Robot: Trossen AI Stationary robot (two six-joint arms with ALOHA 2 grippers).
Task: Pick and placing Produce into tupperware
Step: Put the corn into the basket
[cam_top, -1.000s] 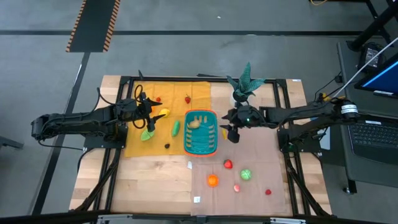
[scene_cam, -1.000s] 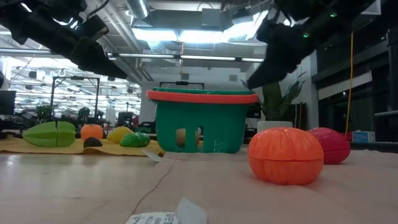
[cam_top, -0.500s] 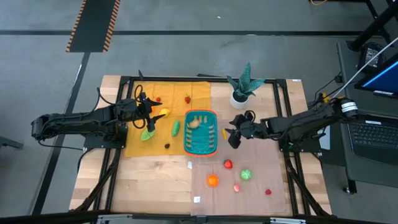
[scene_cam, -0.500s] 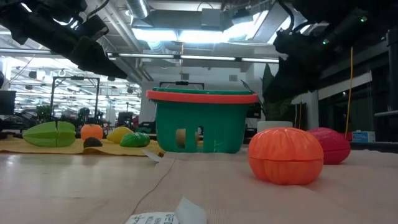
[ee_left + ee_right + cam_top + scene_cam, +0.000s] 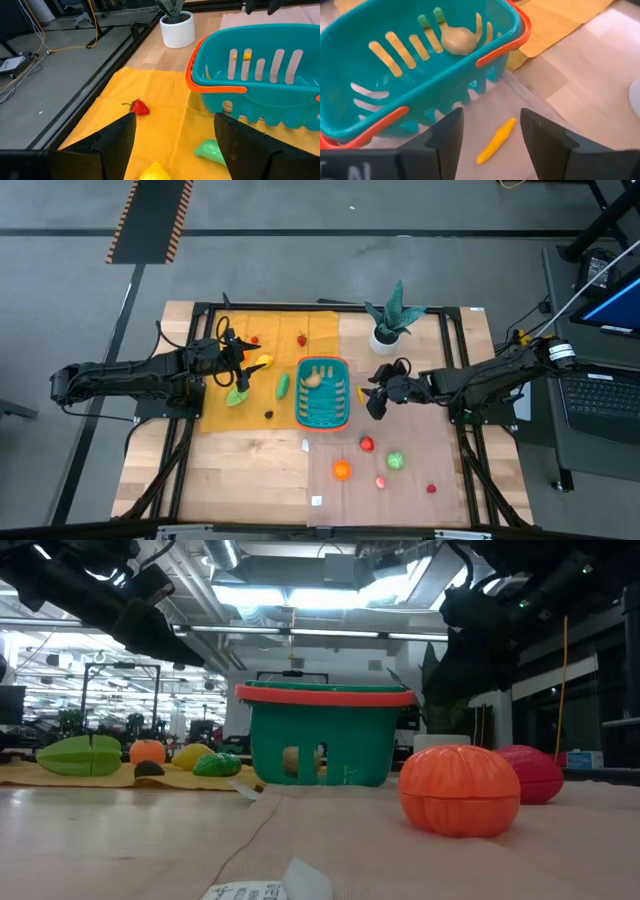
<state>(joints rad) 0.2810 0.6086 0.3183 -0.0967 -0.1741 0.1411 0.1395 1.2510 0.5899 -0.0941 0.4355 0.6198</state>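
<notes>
The teal basket with an orange rim (image 5: 323, 405) stands mid-table with a tan piece (image 5: 459, 40) on its floor. Produce lies around it. On the yellow cloth are a strawberry (image 5: 140, 107), a yellow piece (image 5: 262, 361) and green pieces (image 5: 238, 396) (image 5: 283, 385). On the tan mat lie a red (image 5: 367, 444), a green (image 5: 396, 461) and an orange piece (image 5: 460, 790). My right gripper (image 5: 491, 117) hovers open just right of the basket, above a thin yellow piece (image 5: 496, 141). My left gripper (image 5: 175, 120) hangs open over the cloth, left of the basket.
A potted plant in a white pot (image 5: 388, 330) stands at the far edge, behind my right gripper. A small dark piece (image 5: 268, 414) lies on the cloth's near part. More small pieces (image 5: 381, 482) (image 5: 432, 489) and paper scraps (image 5: 316, 501) lie near the front.
My right gripper has moved from beside the plant toward the table's near edge and sunk a little, its wrist rolling, then stopped above the thin yellow piece. The gap between its fingers looks unchanged.
</notes>
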